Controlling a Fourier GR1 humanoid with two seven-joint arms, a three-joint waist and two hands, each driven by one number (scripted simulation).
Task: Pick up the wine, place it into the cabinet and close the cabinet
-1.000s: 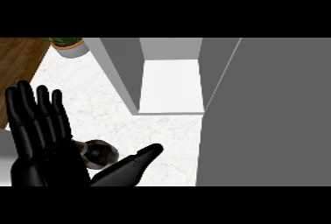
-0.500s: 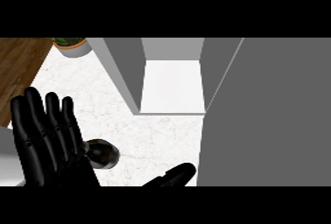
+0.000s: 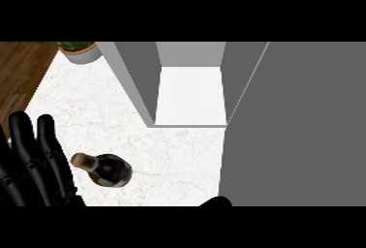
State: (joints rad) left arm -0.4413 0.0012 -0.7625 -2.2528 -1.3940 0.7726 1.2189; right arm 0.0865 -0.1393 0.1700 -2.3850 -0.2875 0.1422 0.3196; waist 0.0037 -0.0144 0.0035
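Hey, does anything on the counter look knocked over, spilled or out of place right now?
Nothing stands out. The wine bottle stands upright on the counter, corked, with no spill around it. The cabinet is open, its door swung out. A potted plant sits upright at the far corner.

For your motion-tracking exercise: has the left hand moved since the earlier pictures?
Yes. The left hand has drawn back toward the lower edge, away from the bottle; only the tip of its thumb shows.

You have bare counter (image 3: 178, 145) between the wine bottle (image 3: 107, 170) and the open cabinet (image 3: 190, 99); its mouth stands unblocked. The cabinet door (image 3: 300, 126) walls off the right side. Your left robot hand (image 3: 32, 164) crowds the bottle's left; a potted plant (image 3: 80, 50) stands far back.
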